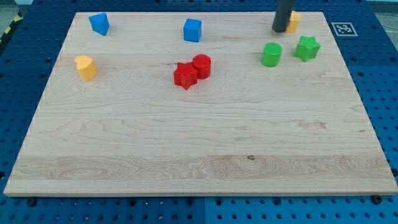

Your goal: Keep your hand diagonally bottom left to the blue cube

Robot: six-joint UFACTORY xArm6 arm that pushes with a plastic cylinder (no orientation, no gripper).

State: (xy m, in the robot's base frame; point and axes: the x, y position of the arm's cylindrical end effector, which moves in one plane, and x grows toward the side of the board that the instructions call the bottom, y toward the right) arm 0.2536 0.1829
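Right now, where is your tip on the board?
My tip sits near the view's top right edge, touching a partly hidden yellow block, above the green cylinder.

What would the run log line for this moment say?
my tip: view's top right, against yellow block | blue cube: far left of tip | not yet at cube's bottom left

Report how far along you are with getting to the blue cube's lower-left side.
Done: nothing visible yet. In hand: my tip sits at the view's top right, against the yellow block, well right of the blue cube. Left: cross to the bare board toward the view's bottom left of that cube, above the red star and red cylinder.
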